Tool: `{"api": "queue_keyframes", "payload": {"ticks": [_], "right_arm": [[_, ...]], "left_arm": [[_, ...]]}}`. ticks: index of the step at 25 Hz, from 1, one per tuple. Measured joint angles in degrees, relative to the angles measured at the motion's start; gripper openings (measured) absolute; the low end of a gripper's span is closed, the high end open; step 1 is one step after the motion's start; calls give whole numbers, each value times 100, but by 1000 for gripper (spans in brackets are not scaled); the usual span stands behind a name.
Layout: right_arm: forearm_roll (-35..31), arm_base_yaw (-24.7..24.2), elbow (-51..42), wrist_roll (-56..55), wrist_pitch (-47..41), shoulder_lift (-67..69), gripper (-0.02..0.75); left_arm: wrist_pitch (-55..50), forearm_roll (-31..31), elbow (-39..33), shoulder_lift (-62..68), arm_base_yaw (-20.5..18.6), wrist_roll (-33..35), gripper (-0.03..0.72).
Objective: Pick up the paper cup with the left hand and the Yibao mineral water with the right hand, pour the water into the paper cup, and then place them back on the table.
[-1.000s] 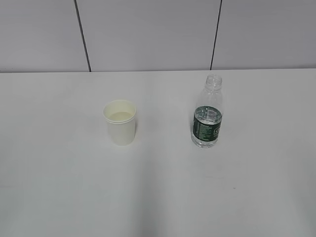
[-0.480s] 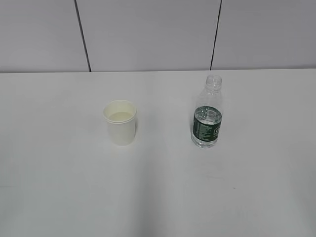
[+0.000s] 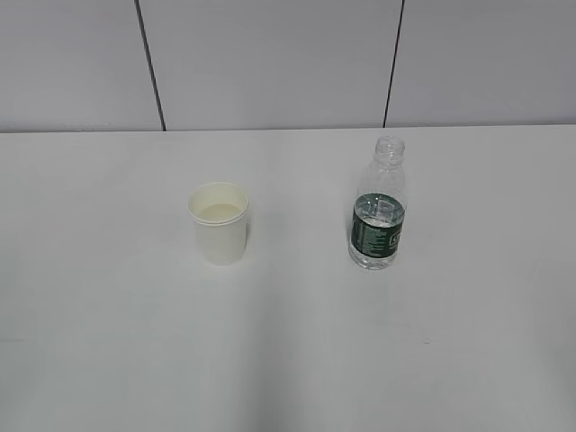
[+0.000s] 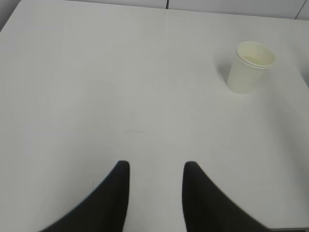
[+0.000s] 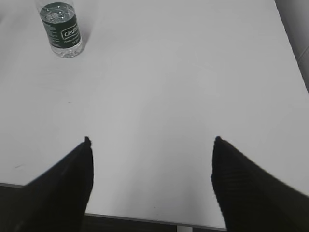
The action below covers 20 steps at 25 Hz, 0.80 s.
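Exterior view: one paper cup (image 3: pixel 219 222) (upright), one Yibao mineral water (image 3: pixel 377 205).

— Was anything readable on the table?
— Only on the Yibao mineral water (image 5: pixel 62 30). Its dark green label band (image 5: pixel 64 33) carried a white logo that looked like "C'estbon", with a column of fine white print beside it, too small to read.
— And the paper cup (image 3: pixel 220 223)?
— It was plain, with no print.
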State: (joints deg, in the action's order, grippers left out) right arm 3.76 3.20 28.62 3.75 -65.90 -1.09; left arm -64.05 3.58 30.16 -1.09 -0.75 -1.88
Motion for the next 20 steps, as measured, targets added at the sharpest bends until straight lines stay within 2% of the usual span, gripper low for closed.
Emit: {"api": "queue_keyframes", "payload": {"ticks": [20], "right_arm": [[0, -44, 0, -9, 3, 0, 592]], "left_arm": [[0, 0, 0, 0, 0, -2, 239]]}}
